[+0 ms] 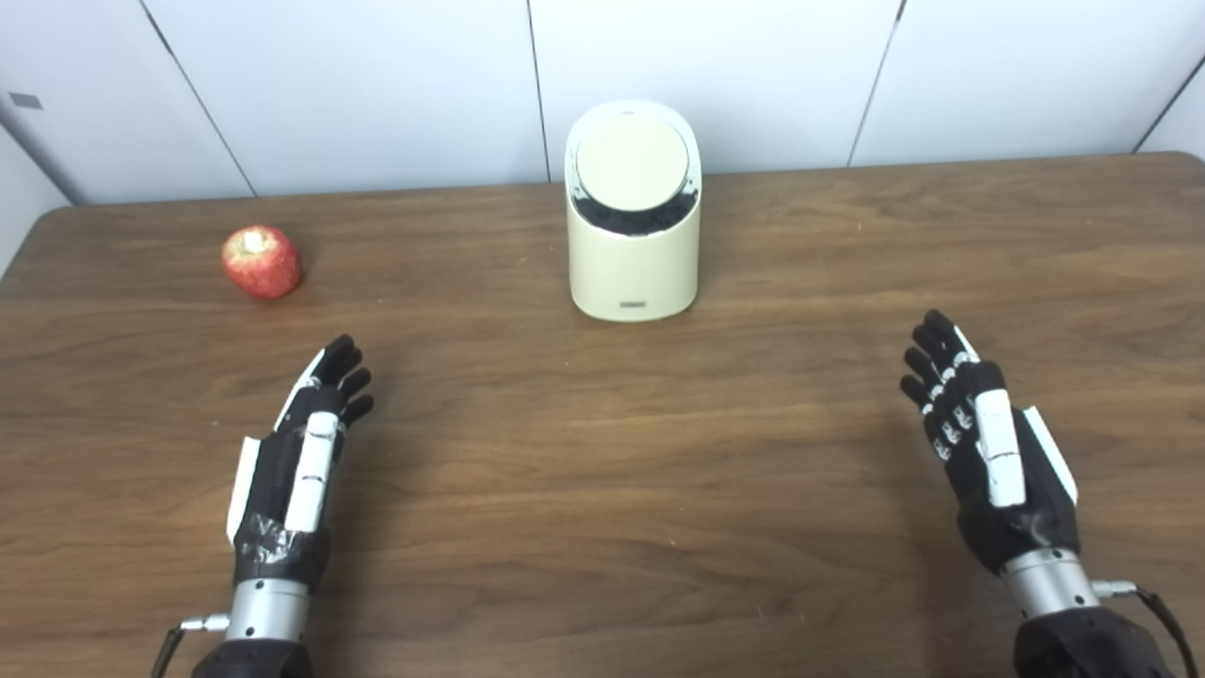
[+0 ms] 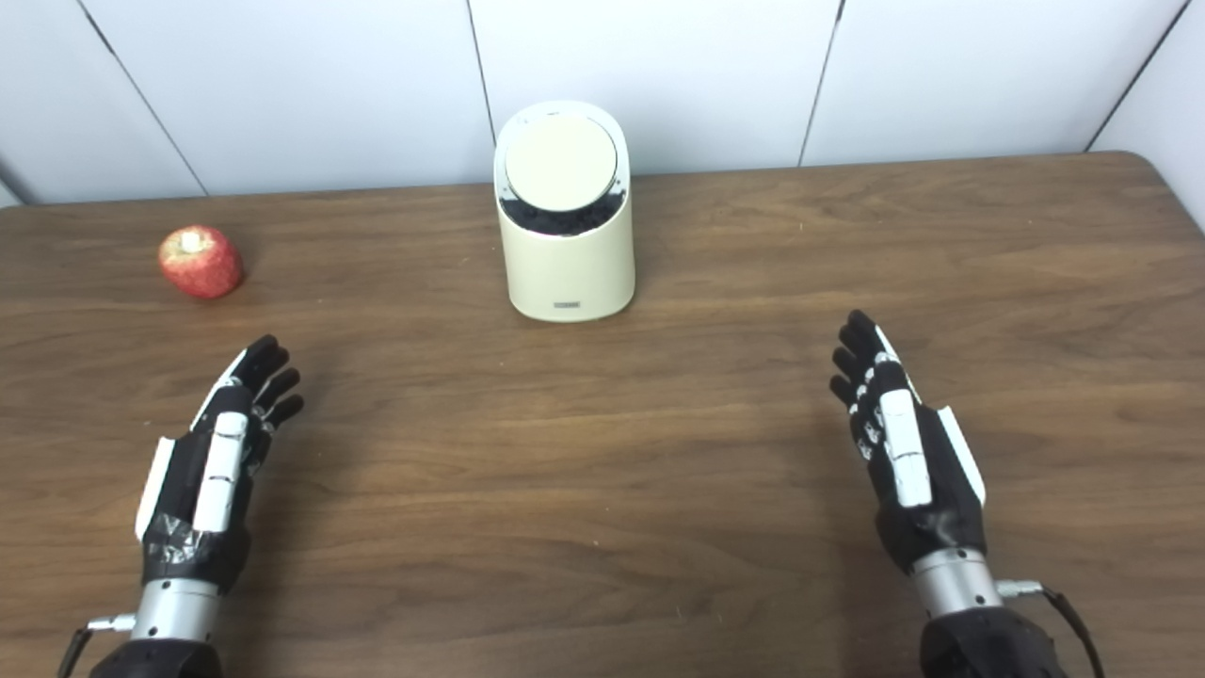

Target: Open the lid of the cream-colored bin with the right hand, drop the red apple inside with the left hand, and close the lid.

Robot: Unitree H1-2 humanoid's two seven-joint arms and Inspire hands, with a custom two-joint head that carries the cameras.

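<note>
Both the left hand (image 1: pixel 297 461) and the right hand (image 1: pixel 984 443) are held open and empty. The apple (image 1: pixel 262 261) is on the desk (image 1: pixel 602 490), left of the closed bin (image 1: pixel 633 212). The light bin could be tipped if its lid (image 1: pixel 631 163) is pushed hard.

A dark brown wood-grain counter (image 1: pixel 602 490) fills most of the view — its far corners are rounded, and its back edge runs just in front of the wall. That wall (image 1: pixel 377 85) is made of pale, plain panels, split by thin dark seams. One small grey mark (image 1: pixel 25 101) sits on the leftmost panel.
</note>
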